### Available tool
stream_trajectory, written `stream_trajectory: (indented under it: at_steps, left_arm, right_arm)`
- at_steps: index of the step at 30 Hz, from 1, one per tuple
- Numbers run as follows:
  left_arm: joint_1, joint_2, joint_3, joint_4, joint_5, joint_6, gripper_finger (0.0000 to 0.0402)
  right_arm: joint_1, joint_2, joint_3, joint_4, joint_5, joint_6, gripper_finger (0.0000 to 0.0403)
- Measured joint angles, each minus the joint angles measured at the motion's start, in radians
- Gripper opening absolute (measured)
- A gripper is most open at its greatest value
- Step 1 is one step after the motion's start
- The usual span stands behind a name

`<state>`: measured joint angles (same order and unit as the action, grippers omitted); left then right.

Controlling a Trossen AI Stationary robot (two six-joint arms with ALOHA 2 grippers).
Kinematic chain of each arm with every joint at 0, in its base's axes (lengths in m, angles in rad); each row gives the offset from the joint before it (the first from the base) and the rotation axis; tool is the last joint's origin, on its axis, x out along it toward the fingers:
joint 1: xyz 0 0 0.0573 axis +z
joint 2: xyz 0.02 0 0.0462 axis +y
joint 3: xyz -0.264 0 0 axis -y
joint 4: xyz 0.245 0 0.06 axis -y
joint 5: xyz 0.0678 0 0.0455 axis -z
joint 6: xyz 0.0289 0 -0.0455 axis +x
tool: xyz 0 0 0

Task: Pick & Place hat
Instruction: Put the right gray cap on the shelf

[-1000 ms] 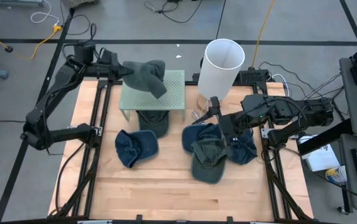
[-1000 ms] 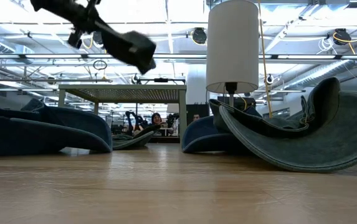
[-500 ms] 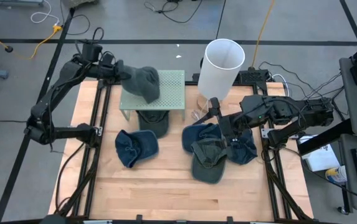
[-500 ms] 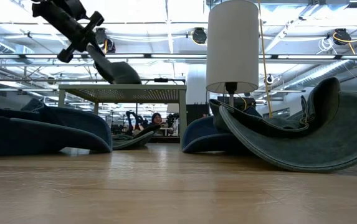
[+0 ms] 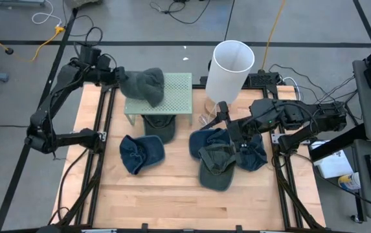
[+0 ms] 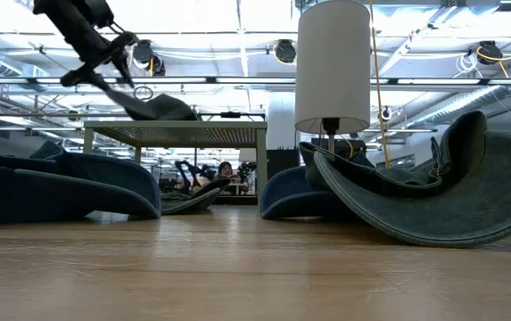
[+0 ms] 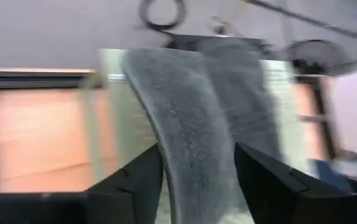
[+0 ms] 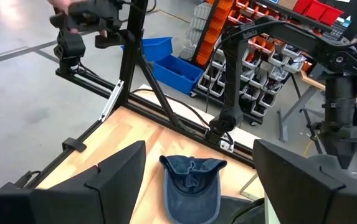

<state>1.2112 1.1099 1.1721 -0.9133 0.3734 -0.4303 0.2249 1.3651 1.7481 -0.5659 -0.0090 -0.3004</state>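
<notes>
- Broadly, the wooden table (image 5: 172,200) carries a pale green perforated stand (image 5: 175,97) toward its back, with a tall white cylinder (image 5: 230,68) just beside it on the right.
- On that stand lies the grey-green hat (image 5: 145,85), draped over the top's left back part; its long axis runs from the left gripper (image 5: 115,76) toward the stand's middle, so the hat lies straight ahead of the fingers.
- From table height, the hat's far part rests on the stand top while the near end slopes up to the gripper at the stand's left edge.
- The left gripper is opening around the hat's edge; the wrist view shows ribbed grey cloth running between its two dark fingers (image 7: 134,186).
- By my reading, letting go here should leave the hat on the stand, though its overhanging left end might slip off.
- The right gripper (image 5: 227,123) waits high over the cluster of blue and green caps (image 5: 224,158) on the table's right, fingers spread and empty, far from the stand.
- Another blue cap (image 5: 140,154) lies in front of the stand, and a dark cap (image 5: 159,126) sits beneath it.
</notes>
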Motion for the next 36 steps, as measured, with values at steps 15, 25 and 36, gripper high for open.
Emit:
stream_trajectory:
  at_steps: [15, 25, 36]
  left_arm:
    - [-0.024, 0.002, 0.0, -0.016, -0.114, 0.003, 0.0214]
    - [-0.186, 0.003, 0.0, 0.172, -0.209, -0.03, 0.0199]
    - [-0.397, 0.044, 0.0, 0.254, -0.509, -0.046, 0.0213]
  right_arm:
    - [0.0, 0.0, 0.0, 0.025, 0.0, 0.0, 0.0287]
    - [0.0, 0.0, 0.0, 0.024, 0.003, 0.0, 0.0288]
    - [0.0, 0.0, 0.0, 0.028, 0.003, 0.001, 0.0288]
